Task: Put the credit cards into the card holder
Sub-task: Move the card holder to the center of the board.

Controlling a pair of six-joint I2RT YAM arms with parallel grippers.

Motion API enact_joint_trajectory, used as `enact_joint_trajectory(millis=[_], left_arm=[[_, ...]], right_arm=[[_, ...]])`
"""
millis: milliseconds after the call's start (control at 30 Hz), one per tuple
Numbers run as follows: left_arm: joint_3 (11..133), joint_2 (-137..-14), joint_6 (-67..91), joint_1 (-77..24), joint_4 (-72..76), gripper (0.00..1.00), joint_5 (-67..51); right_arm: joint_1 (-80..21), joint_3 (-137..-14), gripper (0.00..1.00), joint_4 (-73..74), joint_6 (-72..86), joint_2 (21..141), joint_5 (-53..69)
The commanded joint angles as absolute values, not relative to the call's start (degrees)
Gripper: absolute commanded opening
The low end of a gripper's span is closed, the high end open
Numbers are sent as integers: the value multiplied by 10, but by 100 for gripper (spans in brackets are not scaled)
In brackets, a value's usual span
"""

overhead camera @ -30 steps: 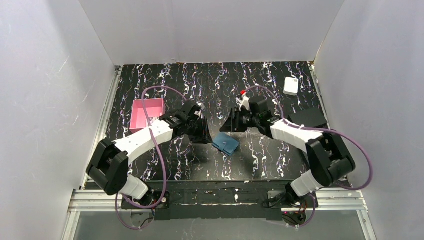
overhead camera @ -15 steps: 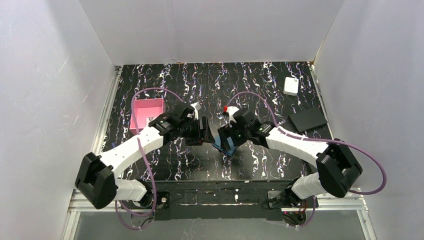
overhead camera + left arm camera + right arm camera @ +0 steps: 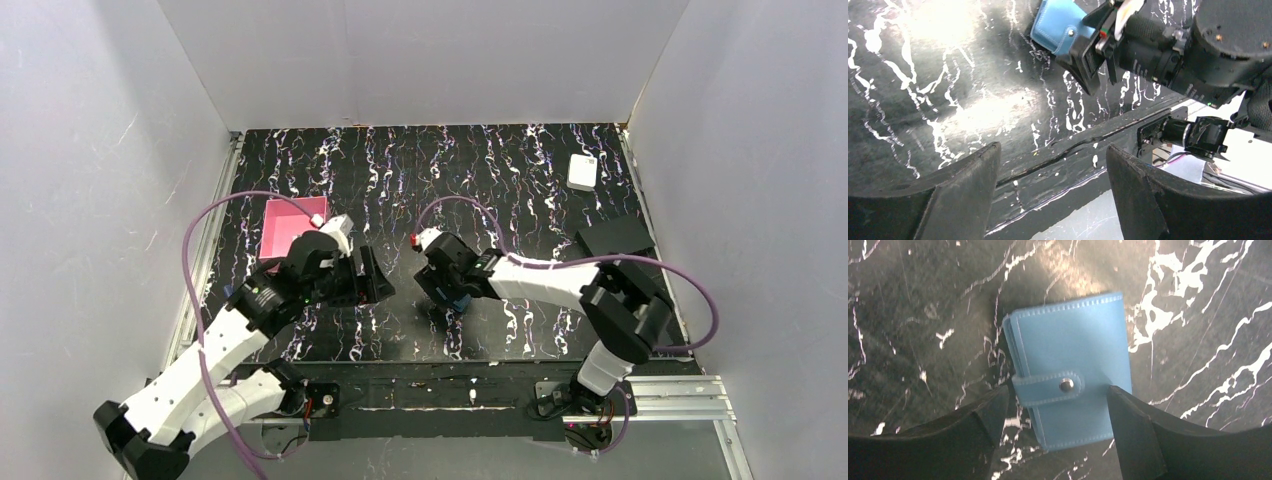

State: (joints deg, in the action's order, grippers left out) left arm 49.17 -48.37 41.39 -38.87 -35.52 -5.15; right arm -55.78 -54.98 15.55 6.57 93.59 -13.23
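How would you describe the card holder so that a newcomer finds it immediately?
On the black marbled table, near the middle, under the open jaws of the right arm, lies the closed card holder. It alone is teal-blue, with a snap tab, unlike the pink tray.

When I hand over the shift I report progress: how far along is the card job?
Done: the wallet lies snapped shut on the table. In hand: nothing; the right gripper stands open astride it, the left gripper open and empty. Left: unclear; no loose cards show, so they may already be inside.
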Motion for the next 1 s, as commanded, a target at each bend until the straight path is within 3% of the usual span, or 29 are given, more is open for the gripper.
enact_joint_trajectory(millis=[0,300,700,967], left_arm=[[471,-453,414,-384,-403,76,-20],[462,-456,418,-384,-389,76,-44],[461,-492,414,-385,-352,76,-79],[475,-493,404,-385,-353,76,-93]], right_arm=[[-578,-606,76,151,64,985,-181],[-559,-611,54,237,182,1041,-323],[-321,-415,59,270,337,845,-303],[-282,-454,69,338,346,770,-322]])
